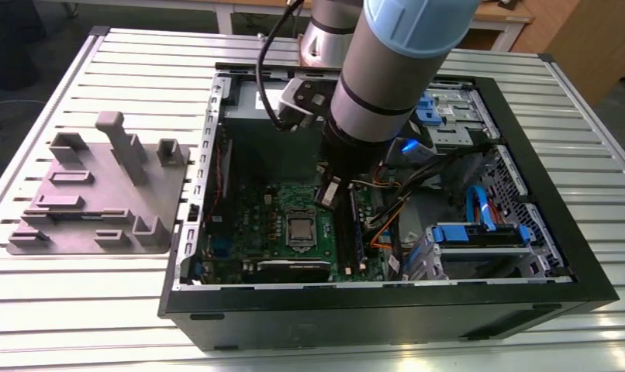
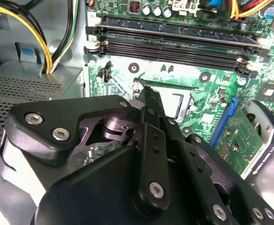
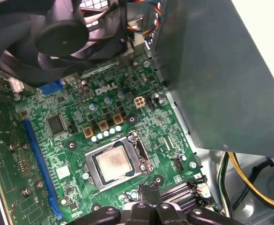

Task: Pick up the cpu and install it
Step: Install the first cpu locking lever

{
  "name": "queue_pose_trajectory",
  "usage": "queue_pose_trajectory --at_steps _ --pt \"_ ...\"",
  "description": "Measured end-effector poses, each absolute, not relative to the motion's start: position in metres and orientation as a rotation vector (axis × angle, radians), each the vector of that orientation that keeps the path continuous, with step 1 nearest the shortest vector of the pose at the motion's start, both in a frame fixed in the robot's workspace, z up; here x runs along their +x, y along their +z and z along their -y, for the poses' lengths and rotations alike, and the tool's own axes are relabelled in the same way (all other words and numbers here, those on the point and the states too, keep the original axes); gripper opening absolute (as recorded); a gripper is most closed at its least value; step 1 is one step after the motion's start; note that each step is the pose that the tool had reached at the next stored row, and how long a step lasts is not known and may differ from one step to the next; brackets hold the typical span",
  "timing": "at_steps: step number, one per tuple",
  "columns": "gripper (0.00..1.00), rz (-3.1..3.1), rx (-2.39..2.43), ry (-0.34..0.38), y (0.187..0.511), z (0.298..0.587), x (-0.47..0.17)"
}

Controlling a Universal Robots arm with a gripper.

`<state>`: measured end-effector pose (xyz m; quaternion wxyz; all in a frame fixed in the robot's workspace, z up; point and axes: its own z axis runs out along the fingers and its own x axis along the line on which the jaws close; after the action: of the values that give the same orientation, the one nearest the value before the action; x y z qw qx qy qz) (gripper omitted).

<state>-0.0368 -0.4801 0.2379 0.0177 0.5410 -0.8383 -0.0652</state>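
Observation:
The cpu (image 3: 114, 161) lies flat in the socket of the green motherboard (image 3: 66, 154), its silvery-grey top facing up inside the silver socket frame (image 3: 139, 152). In the exterior view the cpu (image 1: 300, 229) sits mid-board inside the open computer case (image 1: 561, 232). My gripper (image 1: 330, 195) hangs inside the case just above the board, beside the socket on the side of the memory slots. Its black fingertips (image 3: 145, 196) are pressed together with nothing between them, a short way off the socket's corner. In the second wrist view the fingers (image 2: 151, 101) point at the socket (image 2: 181, 101).
The grey power supply box (image 3: 221, 70) stands close beside the socket, and a black fan (image 3: 57, 37) lies past it. Memory slots (image 2: 174, 44), yellow cables (image 2: 33, 28) and blue drive brackets (image 1: 478, 232) crowd the case. A grey fixture plate (image 1: 95, 194) rests on the slatted table at the exterior view's left.

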Motion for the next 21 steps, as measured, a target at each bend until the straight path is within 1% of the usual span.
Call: queue_pose_trajectory --at_steps 9,14,21 --pt "0.11 2.599 1.687 -0.201 0.2375 0.4801 -0.0367" --pt "0.11 2.523 1.790 -0.198 0.2366 0.4802 -0.0368" --pt "0.11 2.499 1.827 -0.194 0.2365 0.4853 -0.0374"
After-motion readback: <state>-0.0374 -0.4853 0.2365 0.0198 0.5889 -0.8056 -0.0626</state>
